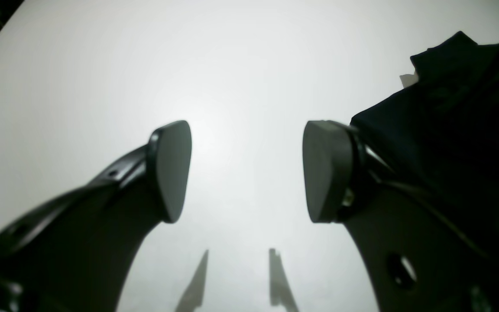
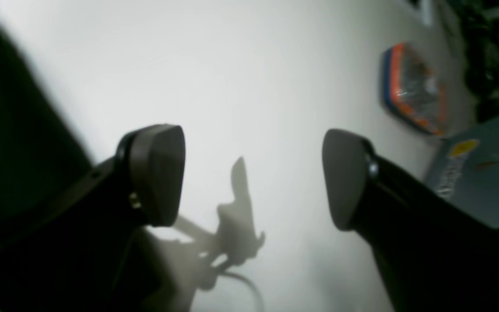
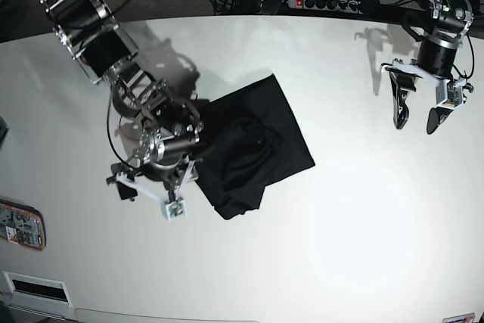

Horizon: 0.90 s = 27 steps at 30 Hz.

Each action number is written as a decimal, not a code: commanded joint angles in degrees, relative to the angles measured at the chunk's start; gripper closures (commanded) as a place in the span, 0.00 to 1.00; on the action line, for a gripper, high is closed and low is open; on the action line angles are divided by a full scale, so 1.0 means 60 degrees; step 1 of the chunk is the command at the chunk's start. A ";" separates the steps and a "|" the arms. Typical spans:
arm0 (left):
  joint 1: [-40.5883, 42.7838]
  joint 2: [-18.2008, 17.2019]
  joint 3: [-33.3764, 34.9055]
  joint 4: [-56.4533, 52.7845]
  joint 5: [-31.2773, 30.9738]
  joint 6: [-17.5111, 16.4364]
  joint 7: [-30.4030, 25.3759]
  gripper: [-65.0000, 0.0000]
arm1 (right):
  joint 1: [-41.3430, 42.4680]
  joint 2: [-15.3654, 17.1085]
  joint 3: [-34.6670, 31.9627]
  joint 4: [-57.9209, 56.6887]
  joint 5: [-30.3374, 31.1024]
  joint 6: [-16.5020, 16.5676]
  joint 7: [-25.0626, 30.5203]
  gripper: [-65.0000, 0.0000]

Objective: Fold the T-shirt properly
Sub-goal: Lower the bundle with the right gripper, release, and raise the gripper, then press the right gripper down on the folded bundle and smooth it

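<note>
One plain black soft-fabric T-shirt [image 3: 253, 145], bunched in a rough fold, is lying near the middle of the white table [image 3: 340, 247], its long axis running from eleven o'clock to five o'clock in the base view. Two arms are in play. The right gripper [image 3: 151, 191] is hovering just beside the shirt's nine o'clock edge, jaws spread wide and holding nothing. The left gripper [image 3: 417, 117] is hanging well apart at the shirt's three o'clock, jaws likewise released. The right arm looks far nearer for the coming grab.

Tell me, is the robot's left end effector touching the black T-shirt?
Apart. The base view shows the left end effector far from the T-shirt, with bare table between.
</note>
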 commanded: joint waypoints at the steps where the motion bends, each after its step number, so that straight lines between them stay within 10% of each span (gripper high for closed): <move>1: 0.0000 -0.0101 -0.0043 0.0164 -0.0103 0.0003 -0.0263 0.40 | -0.0031 0.0086 0.0052 0.0049 -0.0193 -0.0050 0.0182 0.28; 15: -0.0015 -0.0145 0.0119 0.0135 -0.0103 0.0003 -0.0249 0.40 | -0.3152 0.0086 0.0052 0.2628 -0.0222 -0.0050 -0.0155 0.28; 27: 0.0029 -0.0116 0.0119 0.0120 -0.0103 -0.0012 -0.0249 0.40 | -0.1936 0.0028 0.0067 0.2364 -0.0837 -0.0050 -0.0361 0.28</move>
